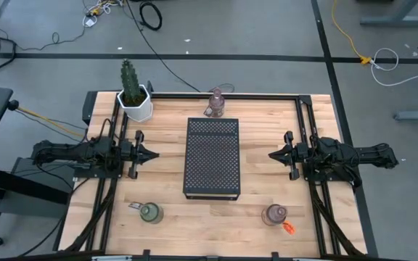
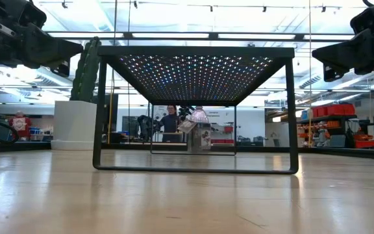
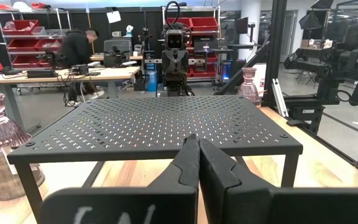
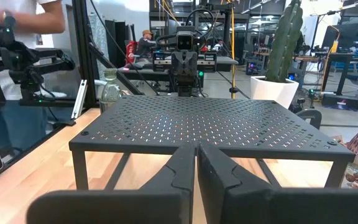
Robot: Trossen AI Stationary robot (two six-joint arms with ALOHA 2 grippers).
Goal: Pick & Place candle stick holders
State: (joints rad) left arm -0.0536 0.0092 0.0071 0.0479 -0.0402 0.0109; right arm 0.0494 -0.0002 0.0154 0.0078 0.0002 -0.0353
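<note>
Candle stick holders sit at three spots on the wooden table (image 1: 260, 199): a pink one (image 1: 216, 103) at the far edge beyond the black perforated rack (image 1: 212, 156), a green one (image 1: 150, 212) at the near edge on the left arm's side, and a pinkish one (image 1: 274, 214) with an orange tag at the near edge on the right arm's side. The left gripper (image 1: 153, 153) and right gripper (image 1: 272, 155) both hover with fingers pressed together, holding nothing, each pointing at the rack from its own side. Risk lies in the glass itself: round, smooth holders probably slip or tip if pinched off-centre. The rack stands between the arms, so a low sweep could strike its legs. The far holder is near the white pot with cactus (image 1: 134, 98), which a left-arm reach might knock.
</note>
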